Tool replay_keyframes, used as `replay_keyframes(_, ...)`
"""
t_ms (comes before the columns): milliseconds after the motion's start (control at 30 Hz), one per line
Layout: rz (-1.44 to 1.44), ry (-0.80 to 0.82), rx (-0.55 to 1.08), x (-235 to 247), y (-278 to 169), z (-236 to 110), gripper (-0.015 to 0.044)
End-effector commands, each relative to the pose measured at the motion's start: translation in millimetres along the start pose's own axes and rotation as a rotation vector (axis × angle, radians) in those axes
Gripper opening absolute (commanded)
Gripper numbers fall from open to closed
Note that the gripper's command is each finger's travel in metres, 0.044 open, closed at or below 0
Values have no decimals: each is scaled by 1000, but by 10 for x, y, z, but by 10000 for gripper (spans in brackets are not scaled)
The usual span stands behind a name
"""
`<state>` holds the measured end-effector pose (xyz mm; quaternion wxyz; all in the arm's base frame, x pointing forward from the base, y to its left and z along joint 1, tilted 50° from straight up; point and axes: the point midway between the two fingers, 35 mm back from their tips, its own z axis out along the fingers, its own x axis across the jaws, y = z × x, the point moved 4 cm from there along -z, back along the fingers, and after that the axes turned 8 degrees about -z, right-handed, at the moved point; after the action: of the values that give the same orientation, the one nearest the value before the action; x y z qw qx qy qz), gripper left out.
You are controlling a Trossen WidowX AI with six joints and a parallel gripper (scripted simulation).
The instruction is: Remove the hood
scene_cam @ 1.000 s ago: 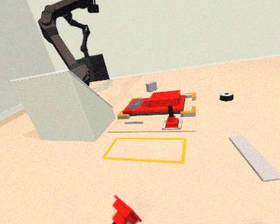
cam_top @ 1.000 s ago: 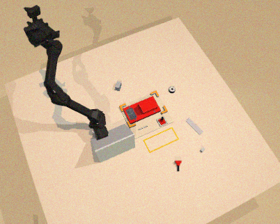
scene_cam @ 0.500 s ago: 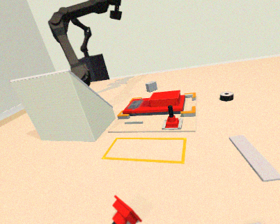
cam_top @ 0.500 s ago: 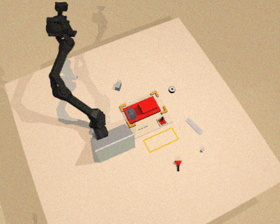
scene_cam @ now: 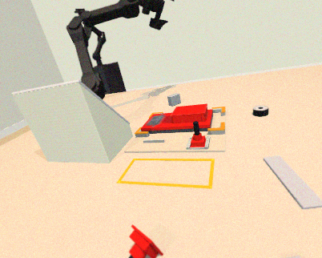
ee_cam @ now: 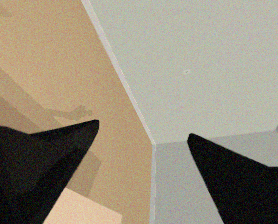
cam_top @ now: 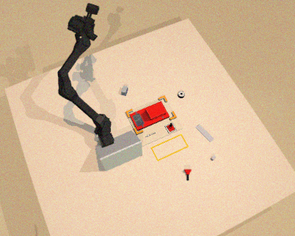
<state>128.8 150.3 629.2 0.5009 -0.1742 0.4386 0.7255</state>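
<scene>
The red toy car (cam_top: 151, 114) (scene_cam: 182, 117) lies on a pale board between orange corner brackets. Its raised red hood sits toward the car's end away from the arm's base. The marked area is a yellow outlined rectangle (cam_top: 173, 153) (scene_cam: 164, 184) on the table just in front of the board. My gripper (cam_top: 92, 8) (scene_cam: 156, 22) (ee_cam: 144, 131) is open and empty. It is raised high in the air, far behind and to the left of the car. The wrist view shows only floor, walls and a table corner.
The arm stands on a grey box (cam_top: 121, 152) (scene_cam: 68, 120) left of the car. A red and black knob piece (cam_top: 170, 127) (scene_cam: 197, 138) stands on the board. Around it lie a grey block (cam_top: 125, 90) (scene_cam: 174, 99), a black ring (cam_top: 181, 94) (scene_cam: 260, 110), a grey bar (cam_top: 204, 133) (scene_cam: 291, 180), a small cube (cam_top: 213, 157) and a red tool (cam_top: 187, 173) (scene_cam: 142, 244).
</scene>
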Motion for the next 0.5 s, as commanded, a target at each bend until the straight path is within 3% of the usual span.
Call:
replay_keyframes(0,84,51,170,101,-631,45,440)
replay_keyframes(467,309,86,561,258,-1907,-277,440)
